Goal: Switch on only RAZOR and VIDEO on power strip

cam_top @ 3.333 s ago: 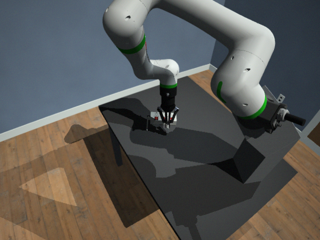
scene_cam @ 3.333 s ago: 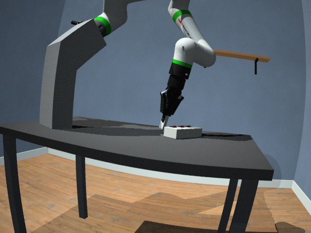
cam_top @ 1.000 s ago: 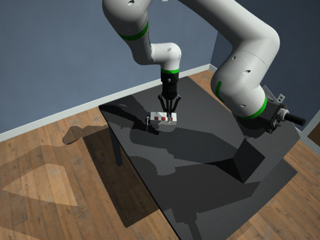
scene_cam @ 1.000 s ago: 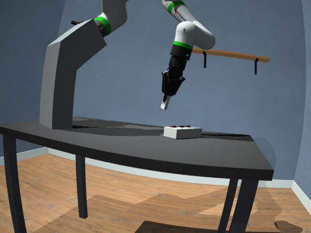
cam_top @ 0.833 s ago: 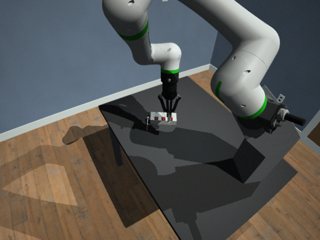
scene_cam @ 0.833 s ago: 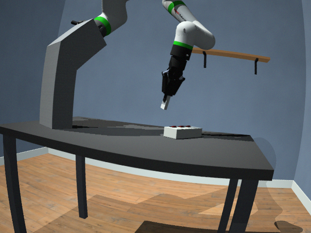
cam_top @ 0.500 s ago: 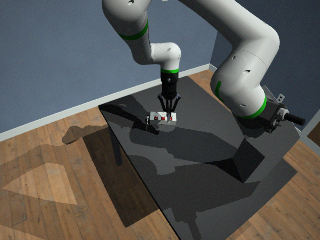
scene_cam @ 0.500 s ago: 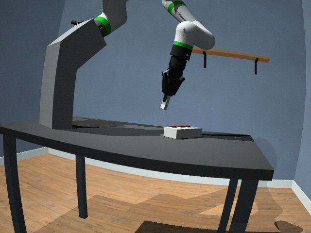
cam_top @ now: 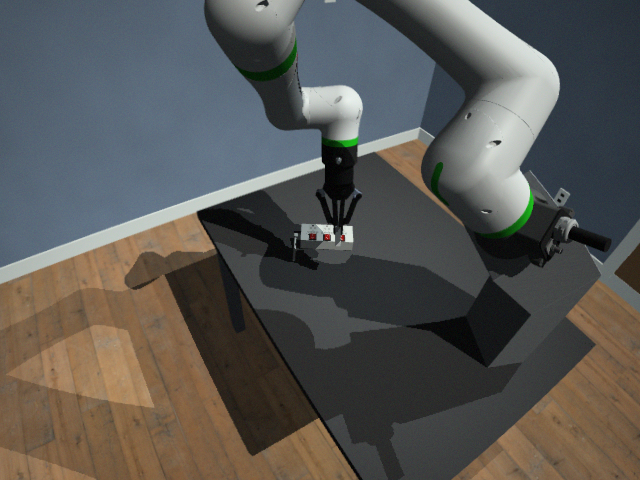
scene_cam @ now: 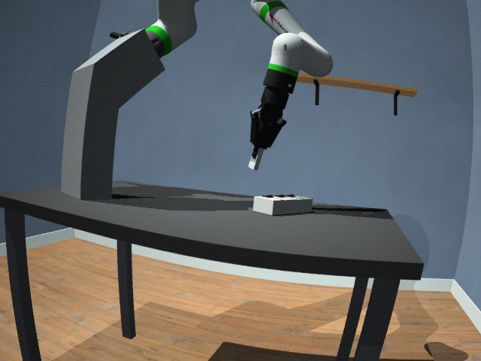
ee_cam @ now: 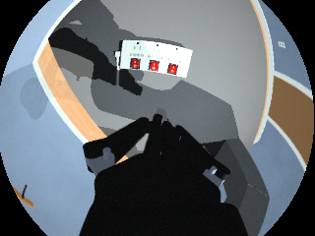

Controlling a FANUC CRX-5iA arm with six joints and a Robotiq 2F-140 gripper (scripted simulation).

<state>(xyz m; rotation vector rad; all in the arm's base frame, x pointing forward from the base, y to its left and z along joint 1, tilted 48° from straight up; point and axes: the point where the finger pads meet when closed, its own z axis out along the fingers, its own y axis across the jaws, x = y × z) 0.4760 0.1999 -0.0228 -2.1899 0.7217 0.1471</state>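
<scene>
Item: one white power strip (cam_top: pixel 326 244) (scene_cam: pixel 282 206) (ee_cam: pixel 155 57), three red switches upward, flat on the dark tabletop (cam_top: pixel 392 217) (scene_cam: pixel 217 229) (ee_cam: pixel 217 44), at twelve o'clock in the wrist view; fingers (cam_top: pixel 338 227) (scene_cam: pixel 255 159) closed, empty, above the tabletop, were apart from it.

I'm seeing a white power strip (cam_top: pixel 326 244) (scene_cam: pixel 262 205) (ee_cam: pixel 155 58) with red switches (cam_top: pixel 327 237) (scene_cam: pixel 280 195) (ee_cam: pixel 154 66), a black gripper (cam_top: pixel 338 227) (scene_cam: pixel 254 158) (ee_cam: pixel 159 114), and a white arm (cam_top: pixel 330 108) (scene_cam: pixel 289 50) banded in green. My table (cam_top: pixel 387 217) (scene_cam: pixel 194 229) (ee_cam: pixel 212 29) is dark grey, the wall (cam_top: pixel 129 103) (scene_cam: pixel 186 116) (ee_cam: pixel 30 128) blue-grey, and the floor (cam_top: pixel 51 330) (scene_cam: pixel 174 280) orange-brown with plank grain.
</scene>
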